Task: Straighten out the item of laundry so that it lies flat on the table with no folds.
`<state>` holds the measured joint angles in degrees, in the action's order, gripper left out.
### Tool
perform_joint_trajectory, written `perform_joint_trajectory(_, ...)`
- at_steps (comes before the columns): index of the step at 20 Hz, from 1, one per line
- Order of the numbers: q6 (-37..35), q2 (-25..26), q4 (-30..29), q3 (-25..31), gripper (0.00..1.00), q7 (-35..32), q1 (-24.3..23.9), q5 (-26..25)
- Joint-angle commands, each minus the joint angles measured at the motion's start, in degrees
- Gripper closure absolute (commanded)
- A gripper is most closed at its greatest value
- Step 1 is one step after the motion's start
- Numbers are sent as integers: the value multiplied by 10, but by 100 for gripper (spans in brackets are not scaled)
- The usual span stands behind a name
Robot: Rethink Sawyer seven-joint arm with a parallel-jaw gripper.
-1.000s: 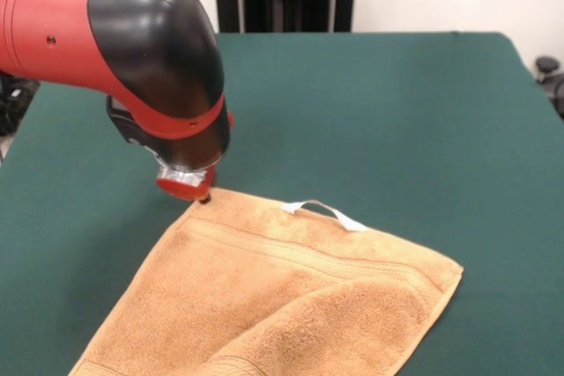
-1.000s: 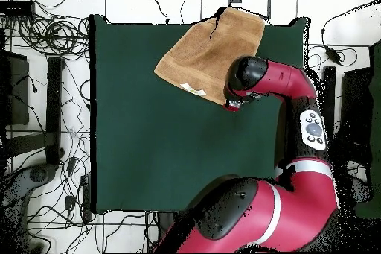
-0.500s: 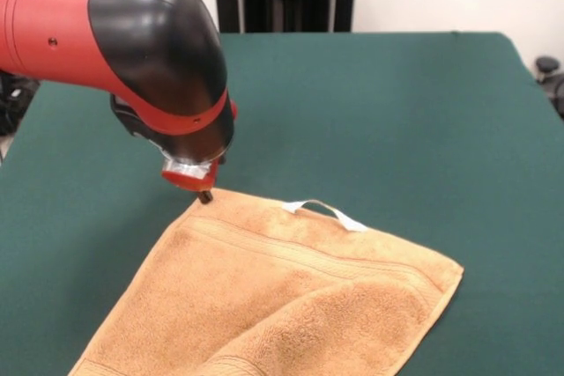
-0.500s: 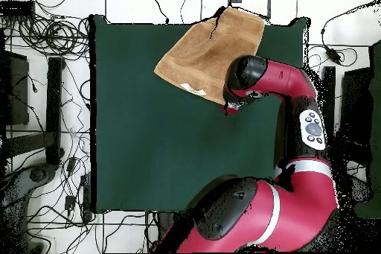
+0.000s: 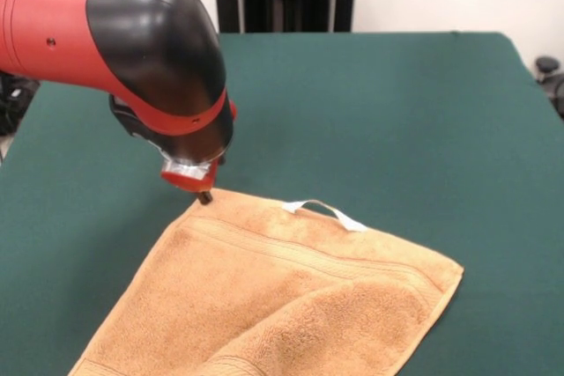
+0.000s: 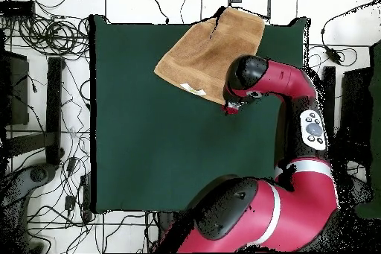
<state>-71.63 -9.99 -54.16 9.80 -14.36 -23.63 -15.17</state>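
Observation:
The golden-tan towel [image 5: 291, 297] lies on the green table [image 5: 397, 112] near its front edge, with one part folded over itself and its lower end cut off by the picture's bottom. Its white loop tag [image 5: 322, 210] sticks out from the far hem. My gripper [image 5: 204, 195] hangs just above the towel's far-left corner, under the arm's red and black wrist; its jaws are wide open. From overhead the towel [image 6: 208, 54] sits at the table's top edge, turned at an angle, and the gripper [image 6: 231, 109] is at its lower right corner.
Bare green table [image 6: 149, 139] spreads wide to the left and below the towel in the overhead view. The arm's bulky elbow [image 5: 159, 50] overhangs the table's left side in the front view. Cables and stands [image 6: 45, 80] lie on the floor around the table.
The gripper rose slightly from the towel's corner a second ago and has opened its jaws wide. The towel has not moved.

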Motion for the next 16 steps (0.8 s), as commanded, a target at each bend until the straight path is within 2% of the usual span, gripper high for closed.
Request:
perform_joint_trajectory(1,125,26,-45,48,0,-91,17,-2)
perform_joint_trajectory(8,204,44,-35,60,0,-88,12,-13)
perform_joint_trajectory(13,206,54,-38,65,0,-68,6,-16)
perform_joint_trajectory(14,201,55,-34,58,100,-70,8,-21)
perform_joint_trajectory(16,224,53,-45,62,100,-67,3,-24)
